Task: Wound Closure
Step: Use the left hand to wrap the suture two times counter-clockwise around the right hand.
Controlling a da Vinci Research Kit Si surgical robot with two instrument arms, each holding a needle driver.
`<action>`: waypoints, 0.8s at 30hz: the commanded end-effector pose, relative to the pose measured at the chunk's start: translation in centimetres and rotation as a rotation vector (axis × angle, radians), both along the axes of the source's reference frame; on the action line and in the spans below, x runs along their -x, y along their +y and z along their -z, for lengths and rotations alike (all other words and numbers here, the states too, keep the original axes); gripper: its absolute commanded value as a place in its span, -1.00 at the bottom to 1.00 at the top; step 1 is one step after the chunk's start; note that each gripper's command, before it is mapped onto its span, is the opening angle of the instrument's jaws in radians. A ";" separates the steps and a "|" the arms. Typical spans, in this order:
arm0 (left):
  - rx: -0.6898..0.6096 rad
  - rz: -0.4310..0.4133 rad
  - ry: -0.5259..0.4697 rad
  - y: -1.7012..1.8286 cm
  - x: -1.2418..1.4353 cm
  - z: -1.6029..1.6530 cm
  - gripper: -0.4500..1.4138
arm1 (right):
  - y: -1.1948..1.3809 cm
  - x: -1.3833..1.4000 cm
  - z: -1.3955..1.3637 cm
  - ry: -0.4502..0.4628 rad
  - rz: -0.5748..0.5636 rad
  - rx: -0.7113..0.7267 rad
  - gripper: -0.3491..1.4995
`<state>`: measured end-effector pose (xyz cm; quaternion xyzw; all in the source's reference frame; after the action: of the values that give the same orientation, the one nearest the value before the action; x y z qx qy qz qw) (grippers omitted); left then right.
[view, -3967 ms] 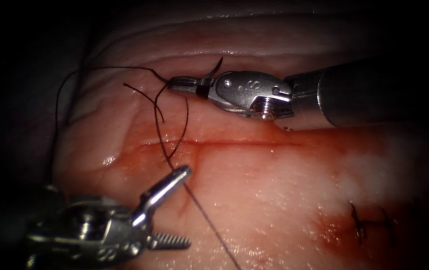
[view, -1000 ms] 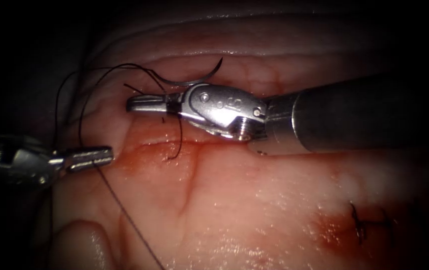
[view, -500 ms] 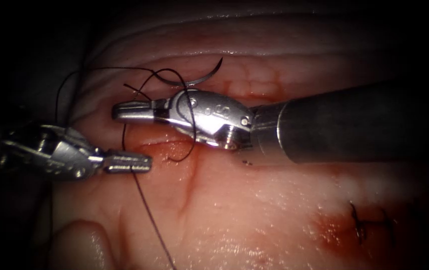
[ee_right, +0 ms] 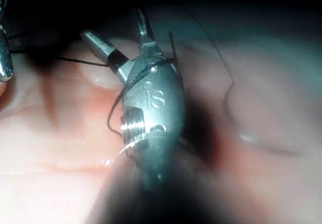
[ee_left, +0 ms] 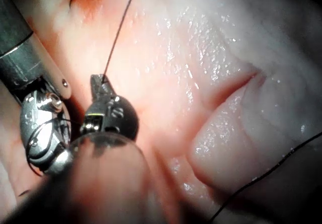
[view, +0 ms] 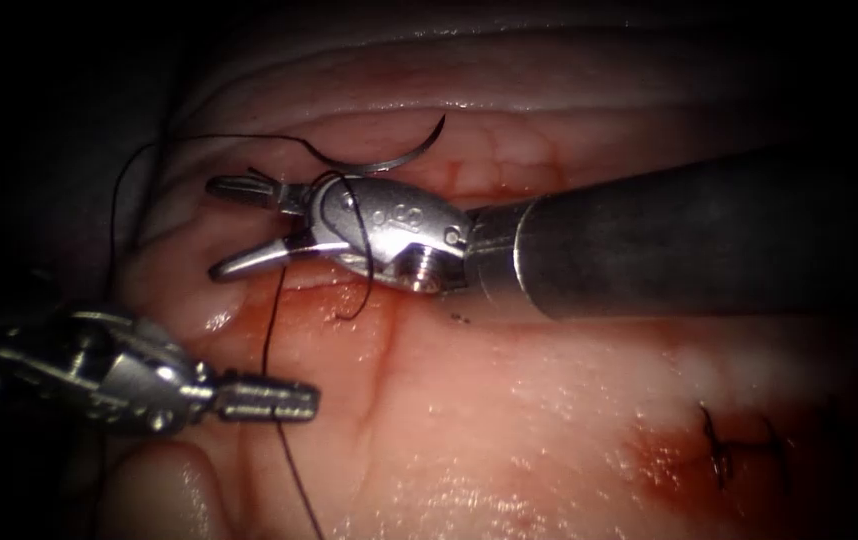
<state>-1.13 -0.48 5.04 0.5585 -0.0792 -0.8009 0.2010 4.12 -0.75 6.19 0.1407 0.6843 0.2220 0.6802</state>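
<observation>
My right tool reaches in from the right above the cut, its jaws open and empty. A loop of dark thread is wrapped round its wrist. A short thread end lies by its upper jaw. The curved needle lies free on the tissue beyond the cut, held by neither tool. My left tool sits below the cut, shut on the thread that rises to the loop. The left wrist view has those jaws pinching the thread. The right wrist view has the open jaws and the loop.
A finished stitch with dark thread ends sits at the lower right. Red fluid wets the tissue along the cut. A raised fold of tissue bulges beside the left tool. More thread trails off past the tissue's left edge.
The right tool has moved left, thread now looped round its wrist, and has just opened its jaws. The left tool carried its thread right, then down below the cut. The needle has not moved.
</observation>
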 end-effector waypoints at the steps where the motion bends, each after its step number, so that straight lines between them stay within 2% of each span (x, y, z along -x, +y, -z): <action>1: 0.014 0.040 -0.020 0.08 0.02 0.01 -1.00 | -0.10 -0.04 -0.11 -0.016 0.015 0.013 0.47; 5: 0.031 0.067 -0.042 0.24 0.02 0.14 -1.00 | -0.19 0.02 -0.17 -0.040 0.051 0.022 0.22; 11: 0.040 0.057 -0.058 0.46 0.05 0.14 -1.00 | -0.24 0.07 -0.16 -0.038 0.061 0.024 0.14; 13: 0.026 0.065 -0.080 0.71 -0.03 0.02 -1.00 | -0.28 0.13 -0.13 -0.035 0.075 0.025 0.14; 14: 0.019 0.068 -0.102 0.86 -0.08 -0.07 -1.00 | -0.30 0.15 -0.12 -0.026 0.092 0.027 -0.06; 15: 0.019 0.068 -0.102 0.86 -0.08 -0.07 -1.00 | -0.30 0.15 -0.12 -0.026 0.092 0.027 -0.06; 16: 0.014 0.062 -0.128 0.97 -0.11 -0.16 -1.00 | -0.33 0.14 -0.13 -0.018 0.109 0.030 -0.25; 20: -0.014 0.037 -0.190 1.18 -0.13 -0.38 -1.00 | -0.37 0.12 -0.14 -0.004 0.128 0.035 -0.24; 24: -0.065 0.015 -0.247 1.31 -0.17 -0.67 -1.00 | -0.41 0.10 -0.14 0.029 0.162 0.014 -0.38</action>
<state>-0.89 0.84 5.74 0.6631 -0.0762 -0.7264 0.1635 3.94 -1.13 6.30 0.1961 0.6818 0.1594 0.6866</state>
